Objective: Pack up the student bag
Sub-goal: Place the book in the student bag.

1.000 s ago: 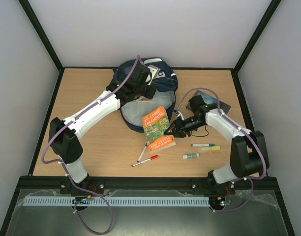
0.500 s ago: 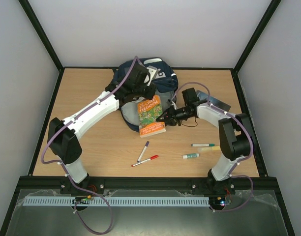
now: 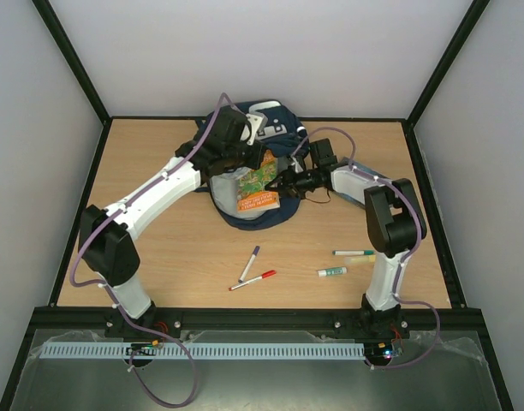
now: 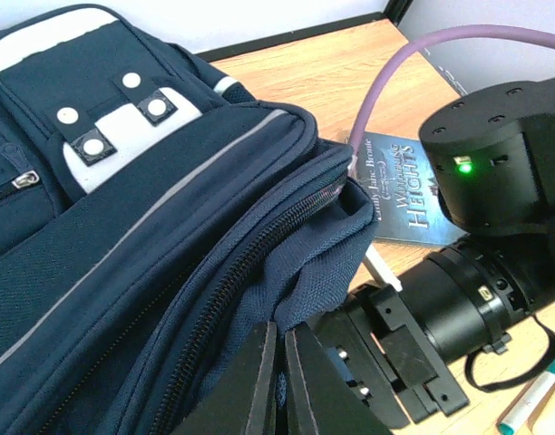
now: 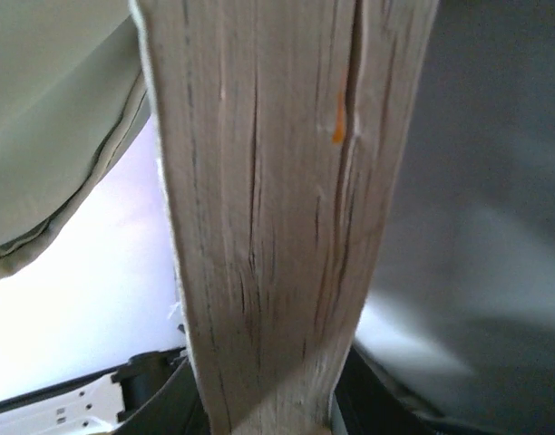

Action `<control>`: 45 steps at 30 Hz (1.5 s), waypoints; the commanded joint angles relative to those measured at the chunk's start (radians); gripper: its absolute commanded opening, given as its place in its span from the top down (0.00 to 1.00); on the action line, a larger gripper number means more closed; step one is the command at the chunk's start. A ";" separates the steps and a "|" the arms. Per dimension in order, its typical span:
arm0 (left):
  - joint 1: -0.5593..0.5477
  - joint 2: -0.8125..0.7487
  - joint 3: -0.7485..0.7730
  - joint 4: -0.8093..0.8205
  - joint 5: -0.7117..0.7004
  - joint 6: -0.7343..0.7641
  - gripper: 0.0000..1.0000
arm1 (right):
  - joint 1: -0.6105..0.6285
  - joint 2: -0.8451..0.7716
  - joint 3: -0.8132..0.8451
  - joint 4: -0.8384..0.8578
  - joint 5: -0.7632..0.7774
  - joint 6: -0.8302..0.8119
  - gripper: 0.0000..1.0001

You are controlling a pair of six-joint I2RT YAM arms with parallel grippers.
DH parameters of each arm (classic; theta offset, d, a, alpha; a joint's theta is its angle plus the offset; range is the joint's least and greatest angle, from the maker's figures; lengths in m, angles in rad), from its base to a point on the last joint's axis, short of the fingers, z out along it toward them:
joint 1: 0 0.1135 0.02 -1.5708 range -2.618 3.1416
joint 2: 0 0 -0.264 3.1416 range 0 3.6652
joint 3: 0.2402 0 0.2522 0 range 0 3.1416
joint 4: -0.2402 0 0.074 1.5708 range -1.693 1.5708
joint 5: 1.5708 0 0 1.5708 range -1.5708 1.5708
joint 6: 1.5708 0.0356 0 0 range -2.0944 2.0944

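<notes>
The bag (image 3: 259, 219) is lying at the far middle of the counter (image 3: 176, 253), its mouth facing the arm bases.

The left fingers (image 4: 258, 385) are pressing together on the navy lip of the main opening, just beside the zip. Judged purpose: they are lifting that lip so the mouth is standing open for loading. The fabric is sitting between the fingertips and spreading away left and upward from them, with the white patches lying further off.

The right fingers (image 3: 287, 181) are clamping a book (image 3: 255, 187) by its right-hand edge. The book is lying tilted over the open mouth, with pale lining showing beside it and its orange end nearest the bases. Judged purpose: the side grip is leaving the leading end free to slide in. The right wrist view is showing only page edges close up, with pale lining on one side and dark fabric on the other. These fingers are therefore sitting at or just inside the mouth; how deep cannot be told.

The bag is touching the left pair and is opening around the book ahead of the right pair.

A dark book (image 4: 406, 195) is lying just beside the bag. The pens (image 3: 250, 264) and a glue stick (image 3: 332, 271) are lying well apart from it, not yet packed.
</notes>
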 commanded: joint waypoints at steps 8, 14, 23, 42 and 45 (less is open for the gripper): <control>0.005 -0.079 -0.016 0.083 0.025 -0.008 0.98 | 0.008 0.095 0.150 -0.177 0.137 -0.160 0.64; 0.008 -0.080 -0.024 0.083 0.019 -0.001 0.98 | 0.007 0.025 0.104 -0.251 0.233 -0.267 0.44; 0.009 -0.086 -0.034 0.083 0.021 0.003 0.98 | 0.010 -0.206 -0.001 -0.370 0.418 -0.457 0.40; 0.022 -0.102 -0.043 0.088 0.043 -0.003 0.98 | 0.365 -0.414 -0.278 -0.053 1.108 -1.098 0.51; 0.023 -0.102 -0.043 0.087 0.045 -0.004 0.98 | 0.392 -0.364 -0.251 -0.039 1.145 -1.118 0.52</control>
